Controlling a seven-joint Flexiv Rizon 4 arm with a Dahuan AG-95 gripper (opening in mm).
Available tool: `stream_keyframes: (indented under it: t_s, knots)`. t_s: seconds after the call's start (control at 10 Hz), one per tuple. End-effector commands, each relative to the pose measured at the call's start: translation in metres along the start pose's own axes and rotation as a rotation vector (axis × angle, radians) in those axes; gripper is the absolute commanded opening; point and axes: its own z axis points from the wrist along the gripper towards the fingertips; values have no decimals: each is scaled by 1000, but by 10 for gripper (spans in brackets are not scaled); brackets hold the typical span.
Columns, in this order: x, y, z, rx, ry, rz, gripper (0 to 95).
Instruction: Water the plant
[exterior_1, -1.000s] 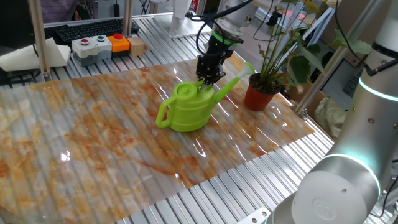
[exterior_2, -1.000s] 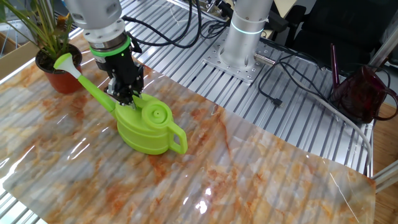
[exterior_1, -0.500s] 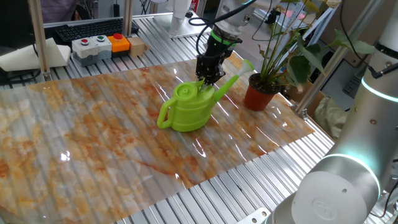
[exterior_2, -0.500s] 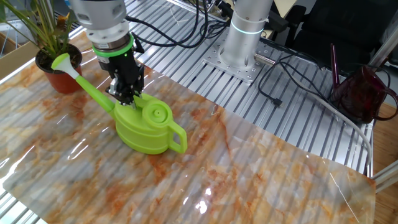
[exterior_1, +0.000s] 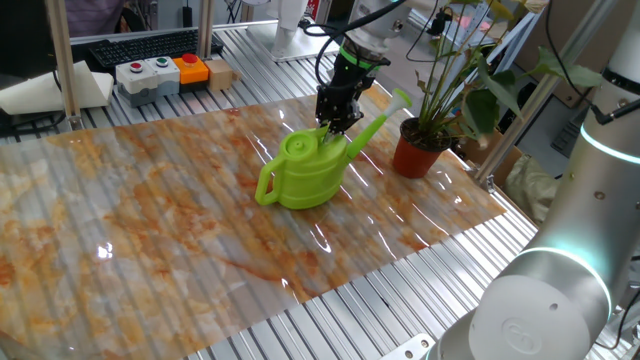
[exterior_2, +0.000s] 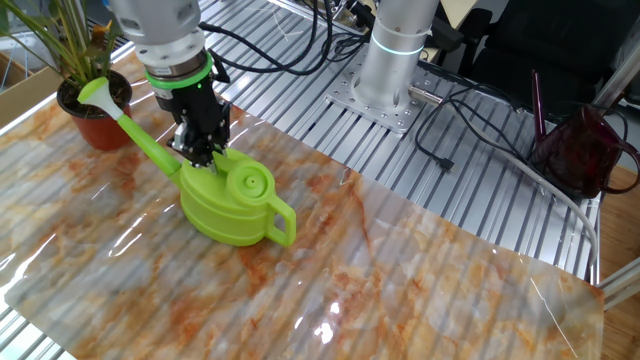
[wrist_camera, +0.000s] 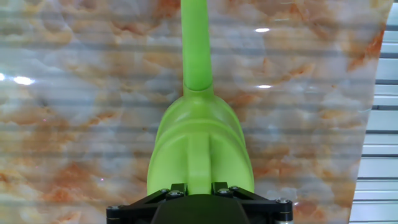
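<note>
The lime-green watering can (exterior_1: 300, 178) hangs just above the marbled table sheet, with its long spout (exterior_1: 372, 128) pointing at the plant. My gripper (exterior_1: 335, 125) is shut on the can's top handle, close to the base of the spout. The plant (exterior_1: 452, 70) has thin stems and dark leaves in a terracotta-red pot (exterior_1: 417, 155). From the other side, the spout head (exterior_2: 97, 95) is level with the pot's rim (exterior_2: 92, 125), and the gripper (exterior_2: 203, 158) sits over the can (exterior_2: 225, 200). The hand view shows the can (wrist_camera: 199, 143) under the gripper (wrist_camera: 199, 186); the plant is out of that view.
A button box (exterior_1: 160, 72), a keyboard (exterior_1: 140, 47) and a white paper cone (exterior_1: 40, 90) lie at the table's back left. Another robot's grey body (exterior_1: 560, 300) fills the near right. The arm's base (exterior_2: 395, 60) and a dark red jug (exterior_2: 585, 150) stand off the sheet.
The gripper has raised the can a little. The spout head has risen and come closer to the pot.
</note>
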Motion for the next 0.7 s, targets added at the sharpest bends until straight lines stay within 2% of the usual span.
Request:
stream_keyframes:
  t_s: [0.1, 0.7]
  knots:
    - [1, 0, -2, 14, 26, 20, 0]
    - [1, 0, -4, 35, 33, 19, 0]
